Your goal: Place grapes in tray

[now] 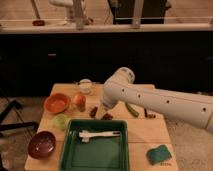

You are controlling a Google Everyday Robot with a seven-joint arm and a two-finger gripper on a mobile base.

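Observation:
The grapes are a dark reddish bunch lying on the wooden table just behind the far rim of the tray; part of the bunch is hidden by my arm. The tray is large, green and rectangular, at the front middle of the table, with a white utensil lying in it. My gripper comes in from the right on a white arm and points down right over the middle of the grapes.
A green cucumber lies right of the grapes. An orange-red fruit, an orange bowl and a white cup stand at the back left. A pale green item, a dark red bowl and a teal sponge lie nearer the front.

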